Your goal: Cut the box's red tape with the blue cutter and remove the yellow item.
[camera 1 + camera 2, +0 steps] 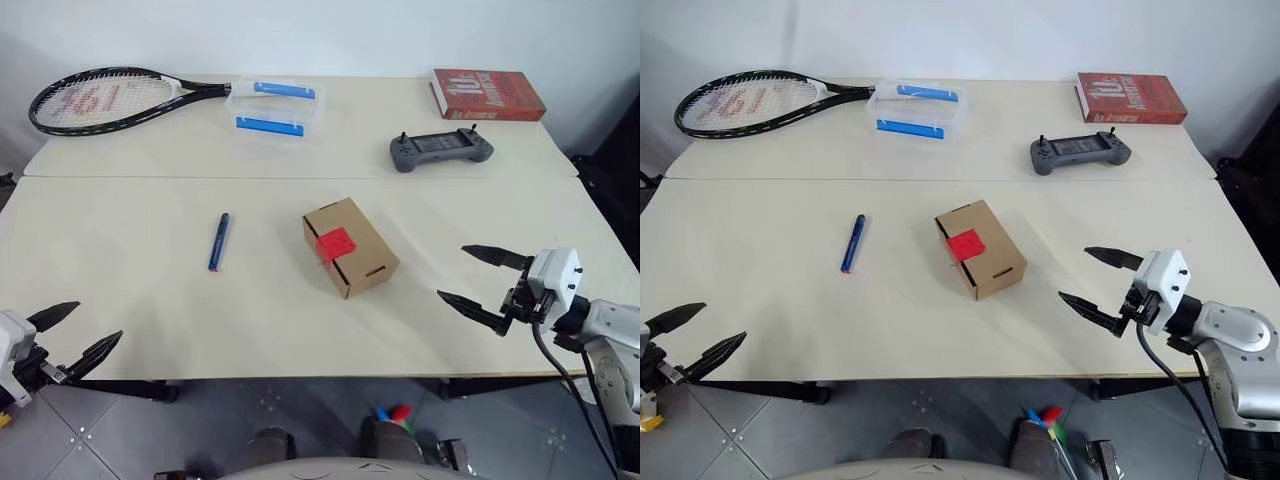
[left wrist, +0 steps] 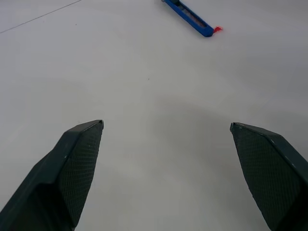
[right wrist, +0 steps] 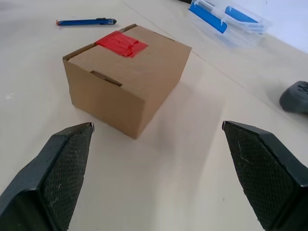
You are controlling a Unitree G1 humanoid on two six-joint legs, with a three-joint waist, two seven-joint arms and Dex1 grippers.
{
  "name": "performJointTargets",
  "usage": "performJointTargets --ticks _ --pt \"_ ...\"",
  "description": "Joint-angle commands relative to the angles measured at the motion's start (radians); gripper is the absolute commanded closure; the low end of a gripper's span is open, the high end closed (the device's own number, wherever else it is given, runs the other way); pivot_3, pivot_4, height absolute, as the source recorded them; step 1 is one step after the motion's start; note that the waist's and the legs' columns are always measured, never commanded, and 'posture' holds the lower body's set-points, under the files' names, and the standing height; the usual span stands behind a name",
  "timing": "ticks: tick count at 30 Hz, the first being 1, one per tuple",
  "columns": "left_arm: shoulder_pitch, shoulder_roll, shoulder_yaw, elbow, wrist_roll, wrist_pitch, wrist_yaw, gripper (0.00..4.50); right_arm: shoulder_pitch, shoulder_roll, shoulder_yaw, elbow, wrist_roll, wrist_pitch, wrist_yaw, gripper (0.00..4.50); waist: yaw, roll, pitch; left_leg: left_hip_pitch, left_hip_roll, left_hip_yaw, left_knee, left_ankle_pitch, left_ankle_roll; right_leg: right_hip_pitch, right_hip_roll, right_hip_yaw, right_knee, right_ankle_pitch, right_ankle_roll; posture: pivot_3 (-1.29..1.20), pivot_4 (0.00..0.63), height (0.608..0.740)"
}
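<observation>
The brown cardboard box [image 1: 351, 247] sits closed in the middle of the near table, with the red tape [image 1: 335, 244] over its top seam. The blue cutter [image 1: 218, 241] lies flat to the box's left, a hand's width away. My right gripper [image 1: 482, 279] hovers open to the right of the box, pointing at it; the right wrist view shows the box [image 3: 126, 78] ahead of the spread fingers. My left gripper [image 1: 75, 334] is open at the table's near left edge, well short of the cutter [image 2: 191, 18]. The yellow item is partly visible.
On the far table lie a tennis racket [image 1: 105, 99], a clear plastic container with blue strips [image 1: 273, 107], a grey game controller [image 1: 441, 150] and a red book [image 1: 487, 94]. A seam [image 1: 300, 178] runs between the two tables.
</observation>
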Motion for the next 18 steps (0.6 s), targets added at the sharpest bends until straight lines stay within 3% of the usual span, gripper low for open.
performJointTargets --ticks 1,11,15,18 --pt "0.014 -0.003 0.018 -0.038 -0.024 0.015 0.0 0.02 0.002 -0.014 -0.014 -0.034 0.02 0.003 0.005 0.0 0.0 0.0 0.0 0.0 0.0 0.0 0.0 0.0 0.0 0.0 0.0 0.0 0.0 0.0 0.0 0.0 0.15 0.74" --pt "-0.1 0.074 -0.043 -0.209 -0.225 0.33 -0.006 0.02 0.005 -0.036 -0.001 -0.062 0.029 0.063 0.023 0.0 0.015 0.0 0.0 0.0 0.0 0.0 0.001 0.0 0.0 0.0 0.0 0.001 0.0 0.0 0.0 0.0 0.15 0.74" --pt "-0.363 0.12 -0.254 -0.173 -0.137 0.335 0.026 0.93 0.056 -0.055 0.037 -0.178 0.022 0.148 -0.011 0.98 0.028 0.004 0.001 0.0 0.0 0.001 0.001 0.001 -0.001 -0.001 0.0 0.002 0.001 0.0 0.0 0.0 0.15 0.74" --pt "-0.595 0.075 -0.44 -0.081 -0.04 0.317 0.047 1.86 0.065 -0.044 0.099 -0.242 -0.015 0.204 -0.074 2.02 0.026 0.004 0.001 0.001 -0.001 0.002 0.001 0.001 -0.001 -0.001 0.001 0.003 0.002 0.0 0.0 0.0 0.15 0.74"
